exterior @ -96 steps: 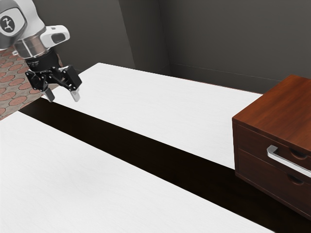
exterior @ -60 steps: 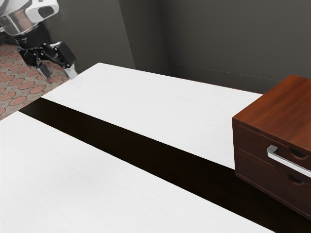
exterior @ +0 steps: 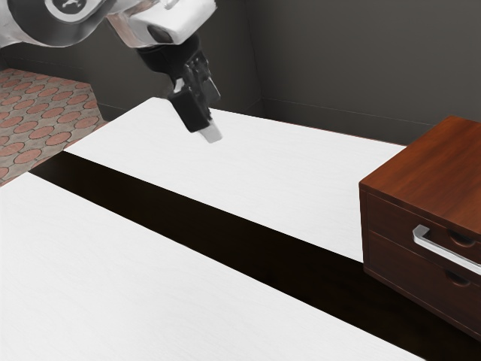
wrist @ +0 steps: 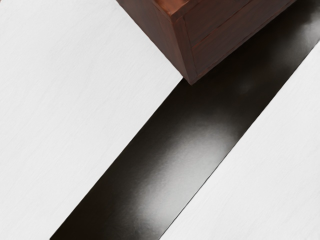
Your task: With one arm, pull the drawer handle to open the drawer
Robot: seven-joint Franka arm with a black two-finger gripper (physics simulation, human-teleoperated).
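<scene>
Arm (exterior: 161, 26) over white table (exterior: 301, 173), well apart from drawer handle (exterior: 443, 252)

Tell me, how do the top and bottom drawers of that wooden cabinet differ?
The upper drawer carries a silver bar handle standing out from its front; the lower drawer shows only a dark recess, no bar in sight. The upper drawer sits right under the cabinet top; the lower drawer sits at the base, by the table. Both are the same reddish-brown wood, and both look shut.
</scene>
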